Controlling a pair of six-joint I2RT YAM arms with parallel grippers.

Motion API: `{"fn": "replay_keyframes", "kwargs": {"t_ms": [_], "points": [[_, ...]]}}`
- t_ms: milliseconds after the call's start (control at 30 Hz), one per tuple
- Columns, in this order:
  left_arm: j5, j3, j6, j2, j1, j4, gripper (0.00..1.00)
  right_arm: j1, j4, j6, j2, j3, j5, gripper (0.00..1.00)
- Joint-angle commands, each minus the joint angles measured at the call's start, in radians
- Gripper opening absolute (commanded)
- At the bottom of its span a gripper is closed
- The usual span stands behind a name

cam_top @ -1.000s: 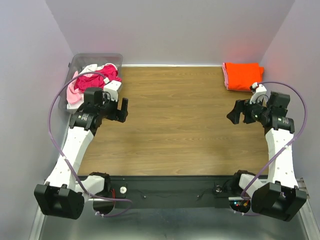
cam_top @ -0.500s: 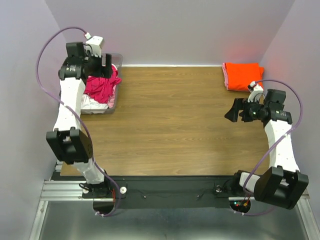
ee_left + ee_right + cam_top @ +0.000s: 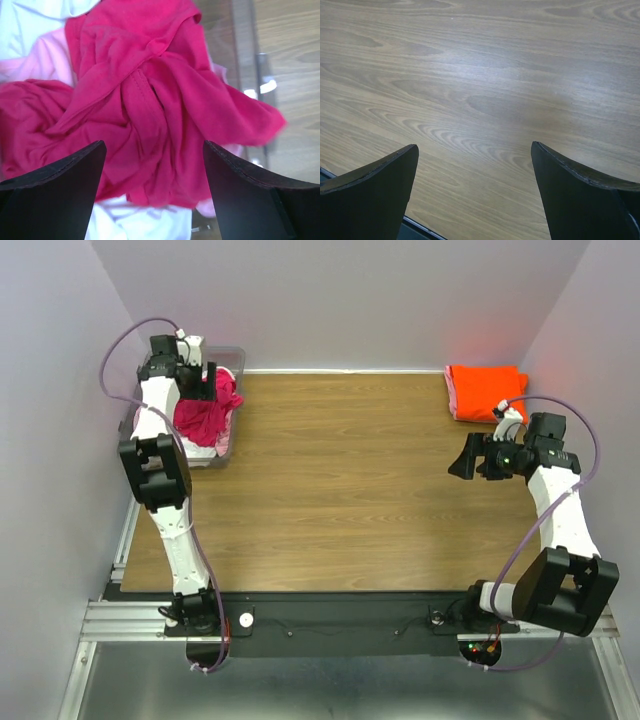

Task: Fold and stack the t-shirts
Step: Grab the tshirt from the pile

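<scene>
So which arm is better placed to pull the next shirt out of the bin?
Left. The left gripper hangs open directly above the magenta shirt in the bin; the right gripper is open over bare table on the far side.

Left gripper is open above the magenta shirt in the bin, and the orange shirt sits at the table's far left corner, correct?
No: the orange shirt sits at the table's far right corner, as the top external view shows. The left gripper is open above the magenta shirt in the bin.

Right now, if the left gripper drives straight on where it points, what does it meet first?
Likely the magenta t-shirt, bunched on top in the clear bin; how far off it is I can't judge.
</scene>
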Motion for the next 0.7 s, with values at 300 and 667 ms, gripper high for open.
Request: {"fn": "replay_keyframes", "kwargs": {"t_ms": [300, 667], "points": [[-0.068, 0.125, -0.043, 0.142, 0.006, 0.02, 0.36, 0.001, 0.014, 0.072, 0.003, 0.052, 0.166, 1.0], [-0.056, 0.143, -0.06, -0.124, 0.026, 0.071, 0.0, 0.001, 0.034, 0.073, -0.018, 0.072, 0.125, 1.0]]}}
